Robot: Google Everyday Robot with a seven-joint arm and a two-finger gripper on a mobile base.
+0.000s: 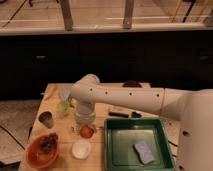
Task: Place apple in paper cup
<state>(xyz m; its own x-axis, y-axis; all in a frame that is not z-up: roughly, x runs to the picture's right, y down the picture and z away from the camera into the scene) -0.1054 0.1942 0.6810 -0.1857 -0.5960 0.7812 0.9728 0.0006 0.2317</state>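
Note:
A red apple [87, 131] is held in my gripper above the wooden table [60, 131], just behind a white paper cup [81, 148] that is carried along with it. My white arm reaches in from the right and bends down over the table. My gripper [84, 121] hangs right above the apple, at or touching its top. The wrist hides the fingers.
A green tray [114, 150] holding a blue-grey sponge [144, 151] stands right of the apple. An orange bowl [35, 157] with brown contents is at the front left. A metal cup [46, 119] and a light green cup [64, 107] stand behind it. A dark bar [120, 112] lies behind the tray.

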